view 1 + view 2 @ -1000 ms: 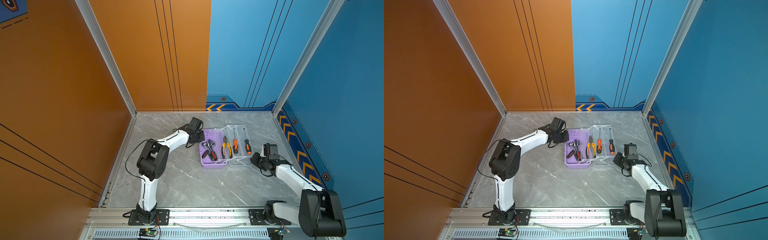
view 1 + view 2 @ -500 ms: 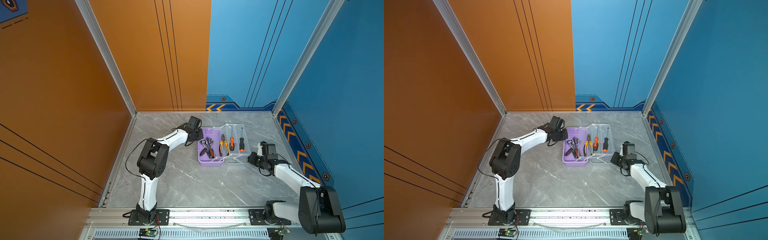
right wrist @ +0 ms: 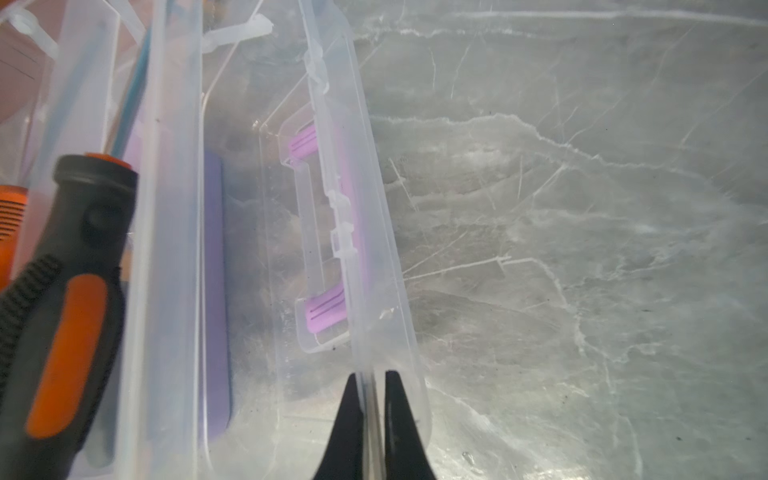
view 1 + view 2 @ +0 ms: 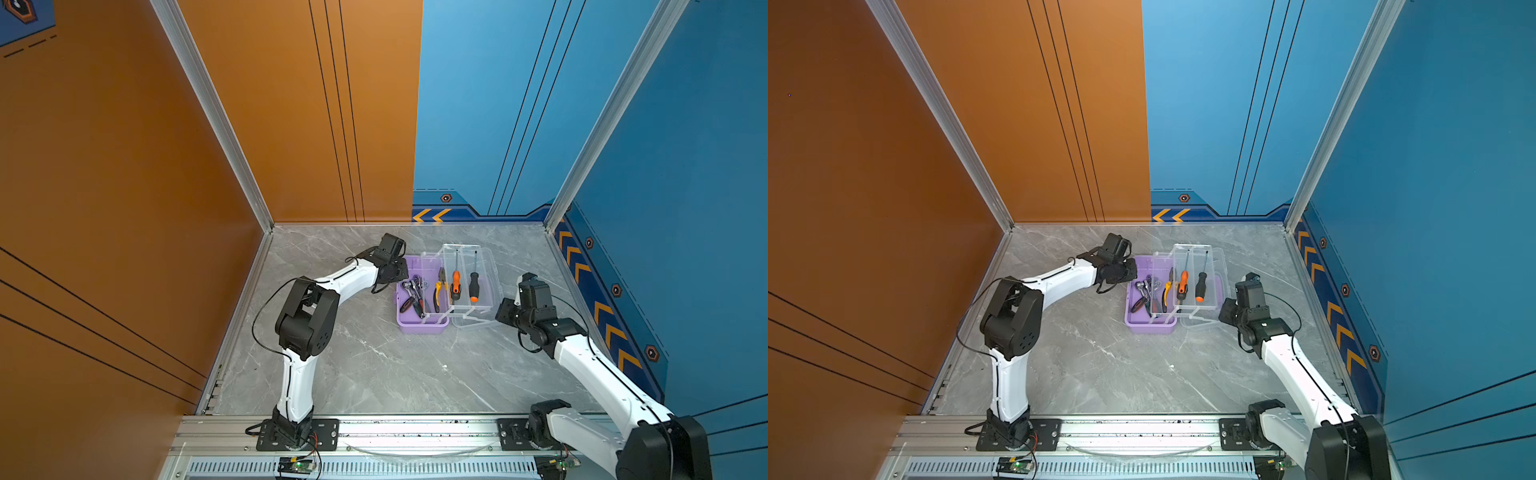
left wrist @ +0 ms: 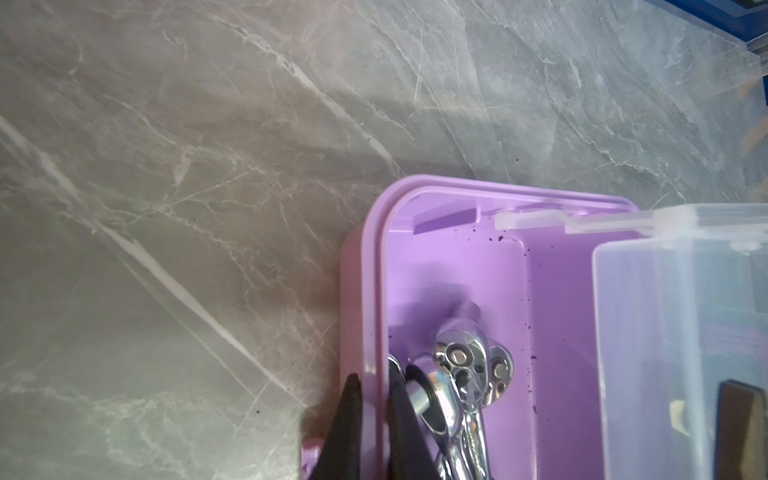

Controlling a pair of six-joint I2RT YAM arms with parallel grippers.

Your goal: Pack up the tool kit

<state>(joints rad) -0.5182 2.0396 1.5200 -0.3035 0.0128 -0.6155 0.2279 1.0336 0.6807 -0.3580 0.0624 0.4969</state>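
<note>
In both top views the lilac case (image 4: 419,326) sits open on the table (image 4: 374,365) with the grips hidden, while the wrist views show the left gripper (image 5: 374,382) clamped on its wall and the right gripper (image 3: 370,376) pinching its clear lid (image 3: 376,270).

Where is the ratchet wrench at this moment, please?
In both top views the ratchet wrench lies inside the lilac case, at its left side, between the left gripper and the yellow-handled pliers.

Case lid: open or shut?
Open. The clear lid sits swung out beside the lilac case, its rim pinched in the right gripper.
</note>
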